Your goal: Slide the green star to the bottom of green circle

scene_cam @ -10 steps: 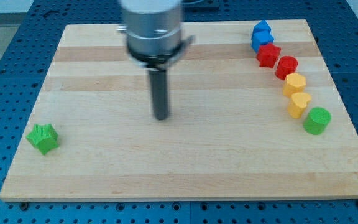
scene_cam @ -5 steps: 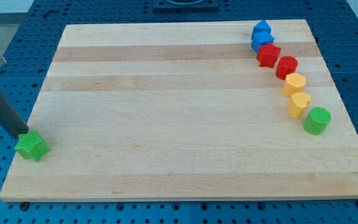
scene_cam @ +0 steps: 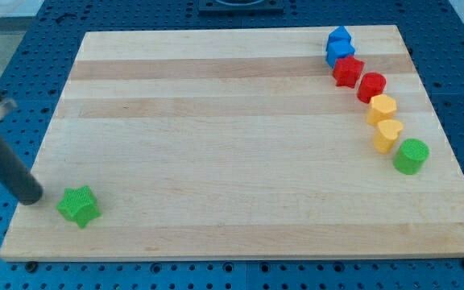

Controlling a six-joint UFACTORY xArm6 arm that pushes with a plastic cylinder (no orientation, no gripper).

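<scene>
The green star (scene_cam: pixel 79 206) lies near the board's bottom left corner. The green circle (scene_cam: pixel 411 155) stands far off at the view's right, at the lower end of a line of blocks. My tip (scene_cam: pixel 29 198) rests at the board's left edge, just left of the green star, with a small gap between them. The dark rod slants up to the view's left.
A line of blocks runs down the board's right side: two blue blocks (scene_cam: pixel 339 46), a red star (scene_cam: pixel 347 71), a red block (scene_cam: pixel 371 86), and two yellow blocks (scene_cam: pixel 385 121). The wooden board (scene_cam: pixel 216 145) sits on a blue perforated table.
My tip swept from the board's middle to the left edge. The green star first slid left and down, then moved right and down to where it lies now.
</scene>
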